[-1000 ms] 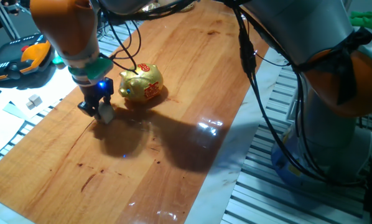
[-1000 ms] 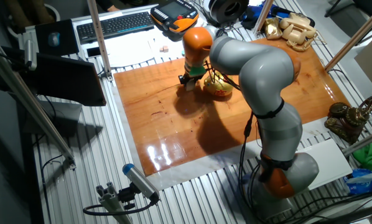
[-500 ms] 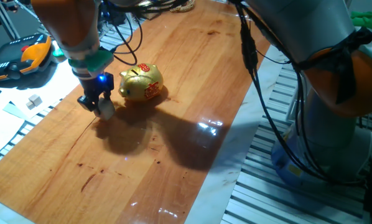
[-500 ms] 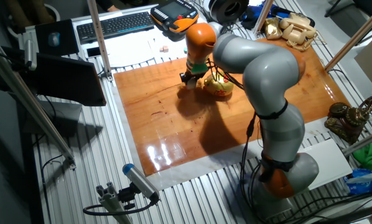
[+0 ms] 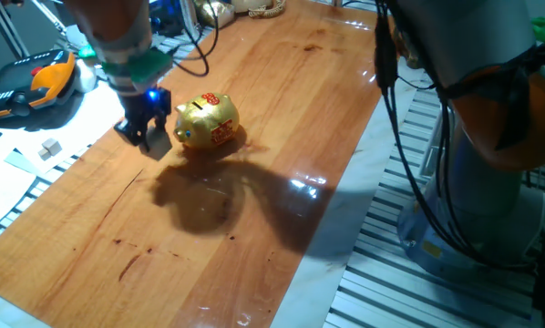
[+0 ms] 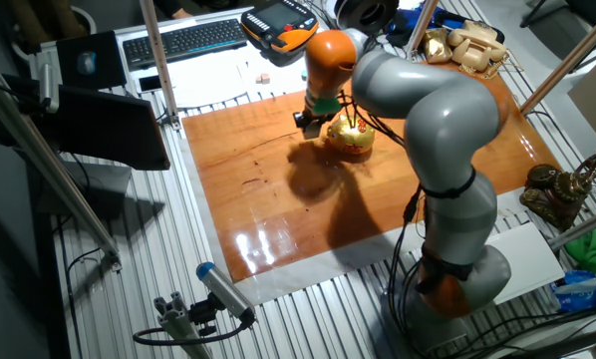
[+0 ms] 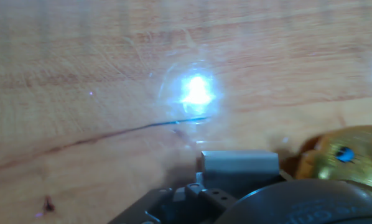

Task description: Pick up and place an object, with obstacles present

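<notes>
My gripper (image 5: 146, 138) is shut on the small pale beige cube (image 5: 158, 143) and holds it off the wooden table (image 5: 254, 237). It hangs just left of the gold piggy bank (image 5: 209, 123), close to its snout and apart from it. In the other fixed view the gripper (image 6: 311, 122) is beside the piggy bank (image 6: 350, 136). In the hand view the cube (image 7: 239, 163) shows as a pale block between the fingers, with the piggy bank (image 7: 348, 155) at the lower right and a light spot on the wood above.
A smaller whitish cube (image 5: 48, 146) lies on white paper off the table's left edge. An orange and black pendant (image 5: 35, 87) lies at the far left. A keyboard (image 6: 183, 40) and a gold telephone (image 6: 462, 45) are behind the table.
The gripper has risen off the table with the cube in it and moved a little toward the back, nearer the piggy bank. The piggy bank has not moved.
</notes>
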You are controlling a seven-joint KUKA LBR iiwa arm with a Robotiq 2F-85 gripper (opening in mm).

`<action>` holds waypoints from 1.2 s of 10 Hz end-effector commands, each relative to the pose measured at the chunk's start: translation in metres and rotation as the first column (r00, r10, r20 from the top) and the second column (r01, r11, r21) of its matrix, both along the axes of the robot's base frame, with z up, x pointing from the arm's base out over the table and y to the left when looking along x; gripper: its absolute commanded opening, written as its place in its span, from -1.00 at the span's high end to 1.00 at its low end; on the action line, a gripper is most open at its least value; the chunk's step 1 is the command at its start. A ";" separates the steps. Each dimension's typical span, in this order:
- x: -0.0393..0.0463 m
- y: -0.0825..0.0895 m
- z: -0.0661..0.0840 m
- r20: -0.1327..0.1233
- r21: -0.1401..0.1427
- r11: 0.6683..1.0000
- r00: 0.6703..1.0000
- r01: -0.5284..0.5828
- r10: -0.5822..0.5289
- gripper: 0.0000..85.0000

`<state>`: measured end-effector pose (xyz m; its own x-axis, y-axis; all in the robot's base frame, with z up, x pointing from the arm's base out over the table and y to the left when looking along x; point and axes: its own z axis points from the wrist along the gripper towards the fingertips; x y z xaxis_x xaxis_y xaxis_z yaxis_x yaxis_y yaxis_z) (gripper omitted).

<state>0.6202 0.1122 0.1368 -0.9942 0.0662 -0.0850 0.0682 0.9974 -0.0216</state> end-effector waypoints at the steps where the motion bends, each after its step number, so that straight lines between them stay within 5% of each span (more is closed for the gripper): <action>1: -0.0025 -0.004 0.013 -0.005 -0.002 1.000 1.000 -0.009 0.009 1.00; 8: -0.0359 -0.035 0.059 -0.054 0.027 0.999 0.998 -0.020 0.021 1.00; 10: -0.0456 -0.045 0.065 -0.049 0.023 0.999 0.998 -0.034 0.035 1.00; 12: -0.0459 -0.045 0.065 -0.045 0.021 0.999 0.998 -0.045 0.046 1.00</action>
<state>0.5745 0.0670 0.2013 -0.9990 0.0218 -0.0393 0.0218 0.9998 -0.0021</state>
